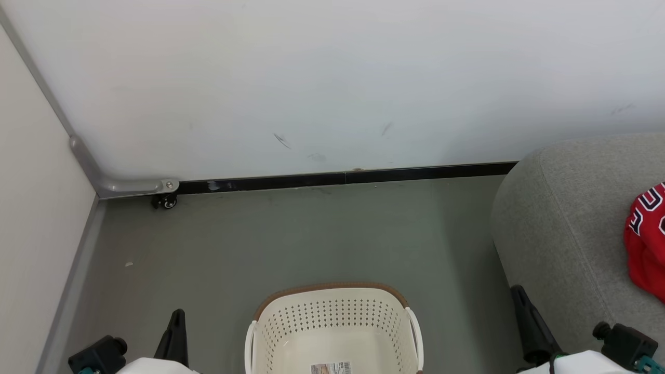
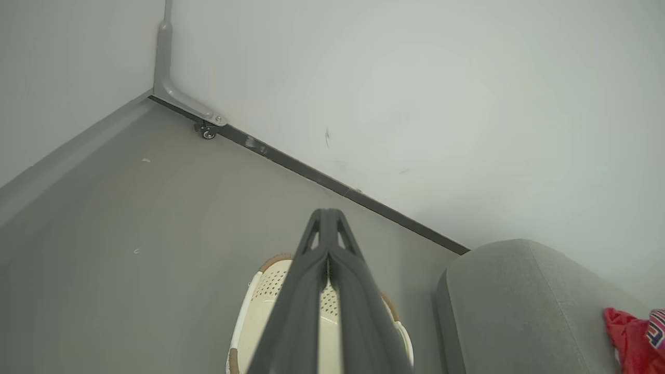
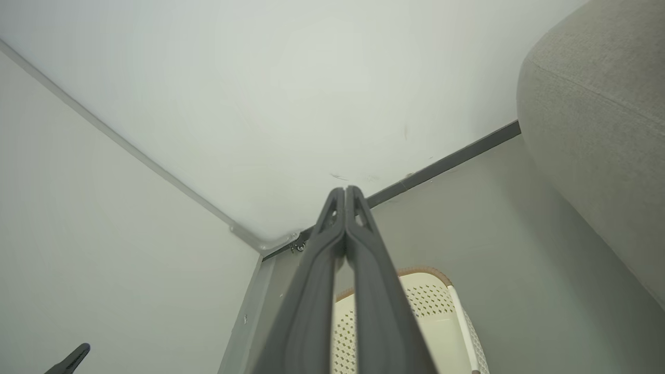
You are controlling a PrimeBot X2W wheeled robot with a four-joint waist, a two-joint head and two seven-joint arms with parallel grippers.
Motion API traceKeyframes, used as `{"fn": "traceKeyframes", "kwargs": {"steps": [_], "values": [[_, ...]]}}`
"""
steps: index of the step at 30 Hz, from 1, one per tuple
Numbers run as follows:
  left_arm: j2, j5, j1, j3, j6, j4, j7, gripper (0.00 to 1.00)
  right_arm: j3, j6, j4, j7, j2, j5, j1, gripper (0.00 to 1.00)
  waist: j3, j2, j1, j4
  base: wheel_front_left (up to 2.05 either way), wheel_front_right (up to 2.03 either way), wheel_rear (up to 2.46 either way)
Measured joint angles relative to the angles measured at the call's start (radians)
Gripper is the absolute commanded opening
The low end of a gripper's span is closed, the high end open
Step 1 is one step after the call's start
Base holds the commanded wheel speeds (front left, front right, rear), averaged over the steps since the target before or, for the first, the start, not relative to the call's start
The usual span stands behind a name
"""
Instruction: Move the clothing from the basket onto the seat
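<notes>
Far left, a pale wall panel (image 1: 31, 208) runs down to the grey floor (image 1: 291, 239). In the corner a grey metal bracket (image 1: 130, 185) meets a black baseboard (image 1: 343, 179), with a small caster wheel (image 1: 166, 202) tucked just under it.

Down at my lower left, my left gripper (image 1: 178, 315) points up over the floor, fingers pressed flat together and clenched on nothing. It sits just left of the basket, apart from it.

Centre bottom, here's the basket (image 1: 332, 289): cream, perforated, brown rim, standing upright on the floor. Its visible floor is bare plastic carrying a paper label (image 1: 331, 368).

Moving right, my right gripper (image 1: 516, 289) stands between the basket and the seat, fingers shut tight against each other, gripping nothing. Its wrist view has the tips aimed toward the wall corner, above the basket's far rim.

Then the seat (image 1: 561, 218), big, grey and woven, with a rounded corner near the baseboard. At the far right edge, the clothing (image 1: 647, 244) lies on the seat, red and bunched with black-and-white lettering showing, well apart from the basket and from both grippers.
</notes>
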Motion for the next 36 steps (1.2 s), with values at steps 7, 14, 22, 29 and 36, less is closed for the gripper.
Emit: {"fn": "traceKeyframes", "kwargs": {"steps": [7,14,22,29,36], "values": [[-0.011,-0.103,0.0,0.034,-0.035,-0.001,0.03,0.0,-0.012,0.0,-0.001,0.018,-0.007,0.119,-0.01,0.0,-0.003,0.0,0.0052,-0.003,0.0,0.0,0.0],[-0.026,-0.186,-0.001,0.063,-0.062,-0.001,0.053,0.0,-0.024,0.0,-0.001,0.034,-0.013,0.225,-0.029,0.0,-0.002,0.0,0.0057,-0.005,0.0,0.0,0.0],[-0.037,-0.288,-0.007,0.096,-0.097,0.0,0.08,0.0,-0.032,0.0,0.003,0.045,-0.02,0.343,-0.046,0.0,0.004,0.0,-0.0003,-0.008,0.0,0.0,0.0],[-0.052,-0.371,-0.02,0.125,-0.123,0.004,0.106,0.0,-0.041,0.0,0.008,0.055,-0.024,0.446,-0.066,0.0,0.014,0.0,-0.0063,-0.01,0.0,0.0,0.0],[-0.065,-0.463,-0.025,0.155,-0.156,0.009,0.123,0.0,-0.053,0.0,0.014,0.07,-0.027,0.551,-0.075,0.0,0.023,-0.0001,-0.0096,-0.012,0.0,0.0,0.0]]}}
